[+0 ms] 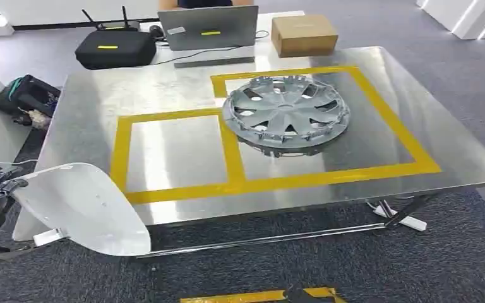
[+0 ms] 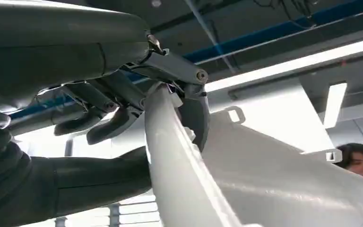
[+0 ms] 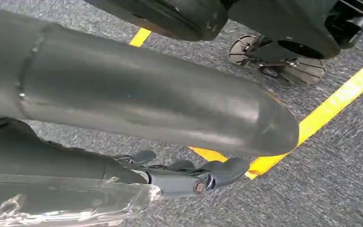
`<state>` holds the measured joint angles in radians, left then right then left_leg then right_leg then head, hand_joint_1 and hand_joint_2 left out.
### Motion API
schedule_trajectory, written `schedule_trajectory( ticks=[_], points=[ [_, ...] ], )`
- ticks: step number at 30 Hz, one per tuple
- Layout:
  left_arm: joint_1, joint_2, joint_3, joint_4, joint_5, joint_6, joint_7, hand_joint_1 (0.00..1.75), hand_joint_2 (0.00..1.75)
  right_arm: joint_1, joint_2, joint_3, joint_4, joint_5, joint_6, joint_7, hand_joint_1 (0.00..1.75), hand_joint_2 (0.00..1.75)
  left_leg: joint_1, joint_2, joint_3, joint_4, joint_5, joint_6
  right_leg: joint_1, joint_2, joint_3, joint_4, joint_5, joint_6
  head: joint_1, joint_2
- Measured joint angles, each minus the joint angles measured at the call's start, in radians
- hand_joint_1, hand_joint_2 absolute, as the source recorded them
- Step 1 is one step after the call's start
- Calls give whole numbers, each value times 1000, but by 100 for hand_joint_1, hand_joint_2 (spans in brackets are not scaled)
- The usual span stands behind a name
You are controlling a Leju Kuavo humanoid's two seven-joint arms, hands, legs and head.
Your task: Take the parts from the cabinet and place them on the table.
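One white panel (image 1: 82,205), table (image 1: 88,120) edge

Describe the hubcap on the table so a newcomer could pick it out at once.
Start at the shiny metal table marked with two yellow tape rectangles. In the right-hand rectangle lies the hubcap, a round silver wheel cover with curved spokes. Unlike the plain white panel near the table's left corner, it is circular and slotted.
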<state>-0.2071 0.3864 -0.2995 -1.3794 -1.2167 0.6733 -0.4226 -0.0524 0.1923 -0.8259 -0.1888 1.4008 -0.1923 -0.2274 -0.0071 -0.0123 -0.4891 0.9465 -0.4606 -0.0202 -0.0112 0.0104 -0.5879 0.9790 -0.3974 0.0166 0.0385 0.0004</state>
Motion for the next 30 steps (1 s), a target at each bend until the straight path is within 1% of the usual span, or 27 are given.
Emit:
schedule_trajectory(
  ticks=[1, 2, 3, 4, 5, 6, 7, 9, 10, 11, 13, 14, 15, 16, 17, 18, 19, 22, 23, 24, 25, 26, 28, 29, 30],
  points=[
    [-1, -3, 3, 0, 17, -2, -7, 175, 175, 0, 0, 0, 0, 0, 0, 0, 0, 0, 1, 1, -25, 44, -11, -8, -1, 0, 1, 0, -2, -4, -4, 0],
    [-1, -6, 6, 0, 33, -6, -11, 175, 175, -1, 0, 0, 0, 1, 0, 0, 0, 0, 4, 1, -67, 115, -35, -15, -2, 1, 1, 0, -5, -8, -3, 0],
    [2, -9, 7, 0, 44, -11, -16, 175, 175, -1, 0, 0, 0, 2, 0, 0, 0, 0, 8, 1, -126, 208, -76, -20, -2, 0, 1, 0, -9, -11, -3, 0],
    [5, -13, 8, 0, 58, -21, -22, 175, 175, 0, 0, 0, 0, 2, 0, 0, 0, 0, 10, 2, -176, 281, -112, -23, -2, 0, 3, 0, -13, -11, -3, 0],
    [9, -18, 10, 0, 72, -33, -29, 175, 175, 0, 0, 0, 0, 2, 0, 0, 0, 0, 13, 2, -208, 317, -123, -25, -3, 0, 6, 0, -19, -10, -3, 0],
    [12, -23, 12, 0, 88, -43, -34, 175, 175, 0, 0, 0, 0, 3, 0, 1, 0, 0, 16, 2, -216, 309, -104, -26, -3, 1, 12, 1, -24, -8, -3, 0],
    [13, -26, 13, 0, 94, -47, -38, 175, 175, 1, 0, 0, 0, 3, 1, 1, 0, 0, 18, 2, -206, 265, -60, -27, -4, 1, 21, 1, -30, -6, -3, 0],
    [13, -32, 16, 0, 97, -53, -40, 175, 175, 0, 0, 0, 0, 4, 1, 1, 0, 0, 23, 3, -137, 86, 70, -30, -9, 2, 42, 1, -44, 1, -3, 0],
    [11, -35, 17, 0, 94, -56, -42, 175, 175, -1, 0, 0, 0, 6, 1, 1, 0, 0, 26, 6, -114, 16, 107, -33, -7, 4, 49, 1, -49, 7, -4, 0],
    [6, -39, 17, 0, 87, -61, -46, 175, 175, -2, 0, 0, 0, 7, 1, 1, 0, 0, 21, 8, -109, -3, 62, -24, -5, 6, 46, 8, -55, 14, -8, 0],
    [2, -49, 13, 1, 45, -82, -48, 175, 175, -3, 0, 2, 0, 12, 2, 1, 0, 0, 19, 6, -113, 13, 78, -10, -6, 4, 35, 2, -65, 29, -7, 0],
    [-4, -53, 9, 2, 23, -91, -47, 175, 175, -3, 0, 3, 0, 14, 3, 1, 0, 0, 18, 5, -112, 14, 76, -4, -6, 2, 40, -1, -68, 35, -6, 0],
    [-20, -60, 3, 6, -9, -104, -39, 175, 175, -4, 0, 6, 0, 18, 4, 0, 0, 0, 23, 4, -107, 10, 79, 6, -9, 0, 44, 5, -75, 44, -6, 0],
    [-36, -67, -5, 11, -27, -111, -31, 175, 175, -6, 0, 8, 0, 20, 5, 0, 0, 0, 16, 3, -106, 15, 77, 3, -6, -4, 42, 16, -78, 40, -4, 0],
    [-54, -73, -15, 19, -39, -116, -25, 175, 175, -8, 0, 9, 0, 21, 6, 0, 0, 0, 14, 2, -105, 18, 74, -3, -5, -6, 44, 2, -58, 5, -3, 0],
    [-67, -82, -27, 26, -52, -121, -16, 175, 175, -10, 0, 12, 0, 23, 9, 0, 0, 0, 11, 1, -104, 18, 73, -1, -5, -10, 45, 4, -71, -19, -5, 0],
    [-82, -90, -37, 33, -62, -127, -10, 175, 175, -12, 0, 14, 0, 24, 10, 1, 0, 0, 10, 1, -104, 18, 70, 3, -6, -10, 44, 5, -66, -25, -4, 0],
    [-127, -119, -86, 79, -117, -141, 24, 175, 175, -13, 0, 21, 0, 32, 14, 4, 0, 0, 6, 1, -104, 19, 66, 9, -8, -11, 47, -2, -65, -23, -4, 0],
    [-145, -134, -106, 102, -138, -150, 40, 175, 175, -13, 0, 23, 0, 35, 16, 5, 0, 0, 5, 1, -104, 19, 65, 11, -9, -11, 48, -4, -64, -20, -4, 0],
    [-164, -148, -125, 123, -157, -156, 55, 175, 175, -13, 1, 24, 0, 36, 17, 7, 0, 0, 3, 1, -105, 19, 65, 11, -11, -11, 53, -7, -62, -13, -3, 0],
    [-182, -164, -149, 151, -171, -161, 75, 175, 175, -14, 2, 25, 0, 38, 17, 7, 0, 0, 3, 1, -106, 20, 65, 12, -12, -10, 59, -9, -60, 0, -4, 0],
    [-196, -174, -164, 168, -178, -161, 84, 175, 175, -14, 2, 25, 0, 38, 17, 8, 0, 0, 2, 1, -106, 20, 66, 13, -14, -10, 60, -12, -59, 17, -3, 0],
    [-216, -189, -185, 194, -182, -161, 91, 175, 175, -13, 3, 26, 0, 39, 17, 9, 0, 0, 1, 2, -106, 20, 65, 13, -17, -10, 62, -17, -60, 46, -4, 0],
    [-225, -196, -196, 207, -184, -161, 93, 175, 175, -13, 3, 28, 0, 39, 17, 9, 0, 0, 1, 2, -106, 20, 65, 14, -17, -10, 62, -17, -61, 49, -4, 0],
    [-230, -204, -203, 216, -184, -161, 95, 175, 175, -13, 4, 29, 0, 39, 17, 9, 0, 0, 1, 2, -106, 20, 65, 14, -17, -10, 61, -17, -62, 49, -5, 0]
  ],
)
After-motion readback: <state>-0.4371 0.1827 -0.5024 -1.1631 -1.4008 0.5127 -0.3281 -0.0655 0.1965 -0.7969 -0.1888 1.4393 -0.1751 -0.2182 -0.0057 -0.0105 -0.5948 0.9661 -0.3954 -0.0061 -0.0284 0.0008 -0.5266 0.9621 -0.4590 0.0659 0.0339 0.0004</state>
